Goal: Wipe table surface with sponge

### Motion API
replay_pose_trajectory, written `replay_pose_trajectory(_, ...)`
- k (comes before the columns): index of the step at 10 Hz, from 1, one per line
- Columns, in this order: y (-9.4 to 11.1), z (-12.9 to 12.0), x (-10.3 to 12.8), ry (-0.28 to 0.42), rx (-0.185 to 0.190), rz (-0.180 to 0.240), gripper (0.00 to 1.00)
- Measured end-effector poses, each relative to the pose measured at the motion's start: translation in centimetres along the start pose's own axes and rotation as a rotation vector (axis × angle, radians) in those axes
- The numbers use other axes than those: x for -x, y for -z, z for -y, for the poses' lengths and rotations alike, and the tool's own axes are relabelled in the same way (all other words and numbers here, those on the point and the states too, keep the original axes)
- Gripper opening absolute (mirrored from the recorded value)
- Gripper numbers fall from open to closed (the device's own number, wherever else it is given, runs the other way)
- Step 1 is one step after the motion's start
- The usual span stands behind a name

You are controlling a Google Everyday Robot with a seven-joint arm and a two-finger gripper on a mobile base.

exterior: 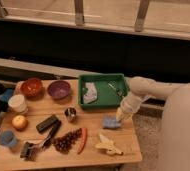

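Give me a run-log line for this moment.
step: wipe table | tool: low at sponge's right edge | sponge: flat on table, in front of green tray | grip: unconfirmed

You're looking at a pale, plain wooden surface [90,125]. The cream-white hand [120,116] is at the surface's right edge, just beside the light blue sponge [109,123]. The tray [102,78] is bright green and the cloth [89,93] in it is whitish. One bowl [32,87] is rust-red, the other bowl [59,89] purple. The chili [82,140] is red, the grapes [65,142] dark maroon, and the banana [109,145] pale yellow.
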Motion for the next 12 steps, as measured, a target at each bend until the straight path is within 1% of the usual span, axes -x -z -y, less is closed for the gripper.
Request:
replay_pose_trajectory(2,0.8,1.6,0.6,-0.009,-0.015,0.010,0.00)
replay_pose_trajectory(3,1.0,2.1,1.1,-0.002,-0.016,0.016,0.00)
replay_pose_trajectory(4,1.0,2.0,1.8,0.013,-0.009,0.025,0.00)
replay_pose_trajectory(5,0.8,1.5,2.3,0.026,0.004,0.031,0.00)
replay_pose_trajectory(7,-0.4,-1.7,4.0,0.074,0.049,0.037,0.00)
replay_pose_trajectory(8,-0.9,-3.0,4.2,0.093,0.064,0.034,0.00)
replay_pose_trajectory(9,-1.2,-3.9,4.1,0.100,0.069,0.027,0.00)
replay_pose_trajectory(10,-1.6,-4.9,3.4,0.097,0.073,0.013,0.00)
replay_pose_trajectory(12,-1.7,-5.1,2.1,0.076,0.075,0.007,0.00)
